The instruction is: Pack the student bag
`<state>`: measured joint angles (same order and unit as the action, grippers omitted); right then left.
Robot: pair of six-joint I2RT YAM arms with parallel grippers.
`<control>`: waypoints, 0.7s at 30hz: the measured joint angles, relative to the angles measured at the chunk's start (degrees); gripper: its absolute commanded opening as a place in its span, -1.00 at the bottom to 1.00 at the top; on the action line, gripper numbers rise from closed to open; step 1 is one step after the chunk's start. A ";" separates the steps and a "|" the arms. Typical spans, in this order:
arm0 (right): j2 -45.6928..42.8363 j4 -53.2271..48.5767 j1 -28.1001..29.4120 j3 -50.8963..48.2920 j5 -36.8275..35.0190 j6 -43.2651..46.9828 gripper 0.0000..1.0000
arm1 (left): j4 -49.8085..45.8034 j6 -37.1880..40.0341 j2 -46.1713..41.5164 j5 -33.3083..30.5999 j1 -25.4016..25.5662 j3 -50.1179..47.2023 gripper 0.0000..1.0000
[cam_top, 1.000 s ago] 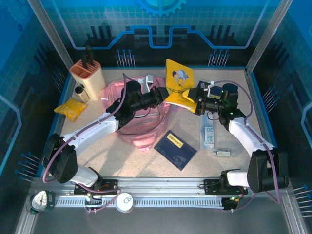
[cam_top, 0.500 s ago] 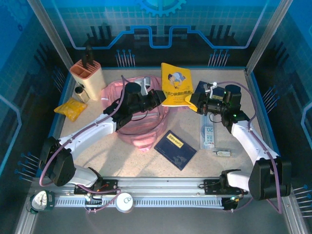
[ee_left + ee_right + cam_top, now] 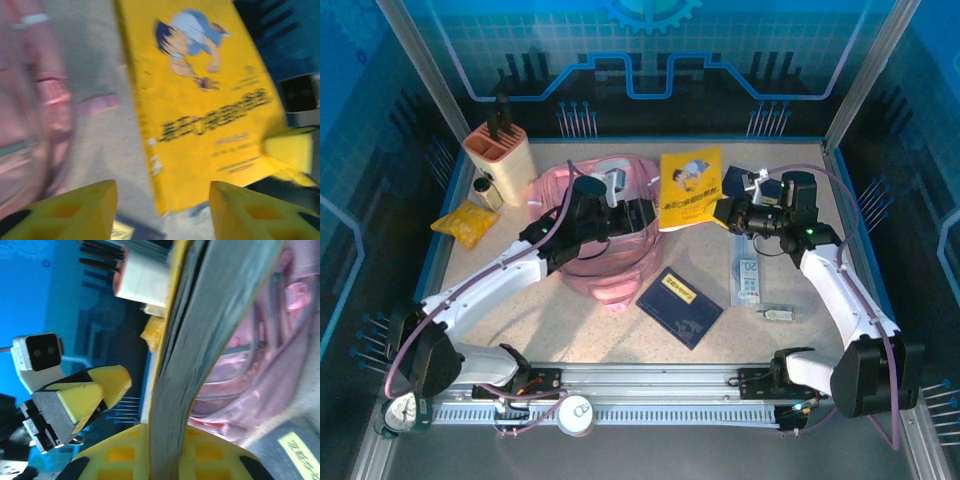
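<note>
The student bag (image 3: pixel 582 215) is a soft pink backpack lying at the table's middle left; its pink fabric also shows in the left wrist view (image 3: pixel 30 115) and the right wrist view (image 3: pixel 272 350). A yellow book (image 3: pixel 690 187) with a cartoon boy on its cover stands tilted just right of the bag. My right gripper (image 3: pixel 725 213) is shut on its right edge, and the page block (image 3: pixel 200 355) runs between the yellow jaws (image 3: pixel 172 442). My left gripper (image 3: pixel 642 213) hovers over the bag, open, its fingers (image 3: pixel 82 210) apart below the book's cover (image 3: pixel 200 100).
A peach pen holder (image 3: pixel 500 158), a small bottle (image 3: pixel 485 190) and a yellow packet (image 3: pixel 465 222) stand at the back left. A dark blue booklet (image 3: pixel 680 305), a clear packaged ruler (image 3: pixel 748 275) and a small item (image 3: pixel 778 314) lie to the right of the bag.
My left gripper has opened, let go of the yellow book and drawn back left. My right gripper has shut on the book's right edge and holds it alone.
</note>
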<state>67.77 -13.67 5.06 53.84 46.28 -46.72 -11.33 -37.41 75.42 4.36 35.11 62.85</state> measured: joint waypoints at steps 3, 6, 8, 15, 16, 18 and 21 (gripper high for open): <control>-0.92 -5.60 -0.81 0.17 -2.69 3.61 -1.00 | -8.55 8.98 0.44 -6.19 0.00 1.11 0.21; -0.98 -9.51 -1.70 0.17 -4.13 5.90 -1.00 | -15.43 17.38 4.17 -11.10 0.00 2.47 0.29; -1.03 -10.84 -1.99 0.17 -4.81 6.95 -1.00 | -18.03 21.86 7.80 -13.53 0.17 2.93 0.35; -1.68 -14.12 -2.14 0.15 -6.03 9.81 -1.00 | -22.25 33.90 18.38 -19.89 2.58 3.13 0.55; -1.79 -14.51 -2.19 0.15 -6.05 10.21 -1.00 | -22.56 35.36 19.41 -20.72 2.95 3.41 0.56; -1.88 -15.15 -2.47 0.15 -6.05 10.64 -1.00 | -22.88 37.42 21.27 -22.38 3.39 4.26 0.56; -1.88 -15.47 -2.86 0.13 -6.08 10.97 -1.00 | -22.45 39.93 23.76 -25.46 3.67 5.42 0.55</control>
<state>65.89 -29.15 2.20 53.98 40.21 -35.75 -33.78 2.52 99.18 -21.10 38.79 68.27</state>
